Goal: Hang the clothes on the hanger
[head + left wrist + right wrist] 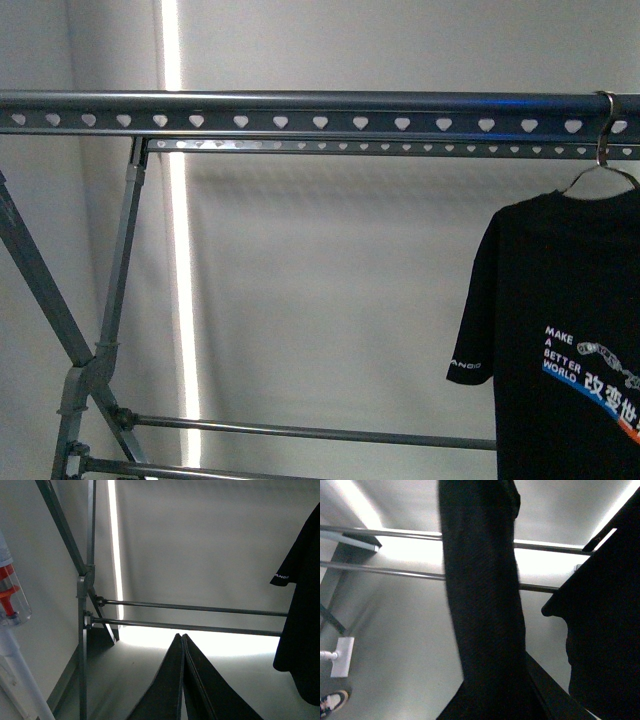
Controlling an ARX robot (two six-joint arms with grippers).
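1. I see the black T-shirt point(560, 330) on a wire hanger point(600, 172), hooked over the perforated top rail point(300, 112) of the drying rack at its right end.
2. Left gripper point(183, 645): jaws pressed together, holding nothing.
3. Right gripper: black fabric point(485, 600) covers its wrist view; I cannot tell the jaw state.
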